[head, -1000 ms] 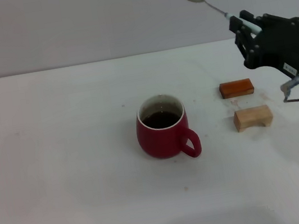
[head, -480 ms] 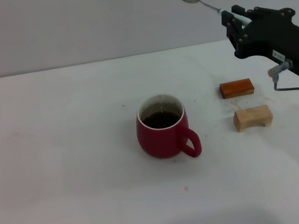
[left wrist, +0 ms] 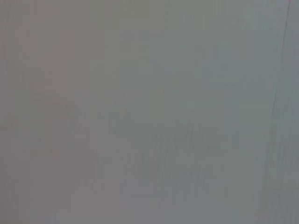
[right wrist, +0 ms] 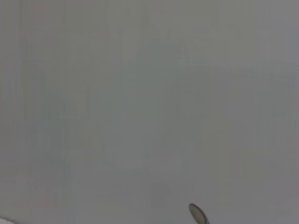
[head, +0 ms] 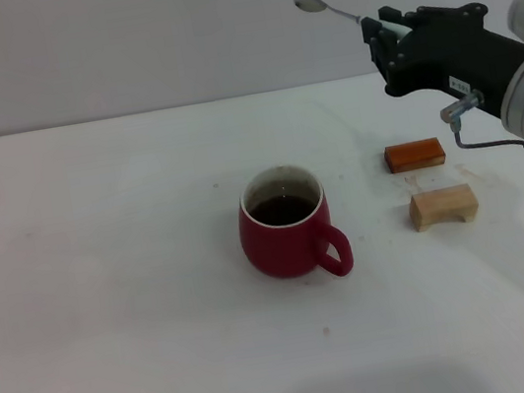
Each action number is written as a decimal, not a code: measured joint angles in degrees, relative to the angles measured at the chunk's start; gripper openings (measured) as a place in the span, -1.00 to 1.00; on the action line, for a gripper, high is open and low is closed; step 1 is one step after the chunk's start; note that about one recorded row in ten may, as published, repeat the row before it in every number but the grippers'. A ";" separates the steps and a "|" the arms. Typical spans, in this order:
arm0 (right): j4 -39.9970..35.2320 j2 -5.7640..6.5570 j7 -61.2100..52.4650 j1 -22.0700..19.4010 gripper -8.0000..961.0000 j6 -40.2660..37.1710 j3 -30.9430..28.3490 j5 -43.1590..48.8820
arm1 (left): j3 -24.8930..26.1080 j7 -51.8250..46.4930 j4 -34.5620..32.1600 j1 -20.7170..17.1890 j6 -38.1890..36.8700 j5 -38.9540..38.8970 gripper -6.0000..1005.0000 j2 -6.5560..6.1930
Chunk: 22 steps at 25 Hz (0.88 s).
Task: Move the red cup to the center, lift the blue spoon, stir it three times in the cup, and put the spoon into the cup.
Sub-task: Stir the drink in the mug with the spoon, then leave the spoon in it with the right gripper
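Note:
The red cup point(head: 287, 222) stands upright near the middle of the white table point(head: 106, 281), dark liquid inside, its handle turned toward the front right. High above the table at the back right, my right gripper point(head: 384, 32) is shut on the blue spoon point(head: 345, 14). The spoon's silver bowl sticks up and to the left, and its pale handle is pinched between the fingers. Only the spoon's bowl point(right wrist: 198, 214) shows in the right wrist view, against a blank wall. My left gripper is out of view.
Two small blocks lie right of the cup: an orange-brown block point(head: 414, 154) farther back and a pale wooden block point(head: 443, 207) nearer the front. A plain grey wall runs behind the table.
My right gripper, still holding the spoon, has moved left and slightly back, bringing the spoon nearer to the space above the cup. The cup and blocks have not moved.

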<state>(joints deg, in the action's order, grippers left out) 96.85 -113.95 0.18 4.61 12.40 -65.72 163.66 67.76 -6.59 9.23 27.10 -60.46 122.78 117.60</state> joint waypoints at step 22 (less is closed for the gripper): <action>12.57 -3.20 2.11 6.64 -0.70 29.51 -3.19 2.56 | 0.03 0.00 -0.27 0.76 0.11 -0.26 0.67 -0.12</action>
<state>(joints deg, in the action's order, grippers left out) 109.42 -117.15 2.29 11.25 41.90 -68.92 166.22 67.79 -6.59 8.96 27.86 -60.35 122.52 117.48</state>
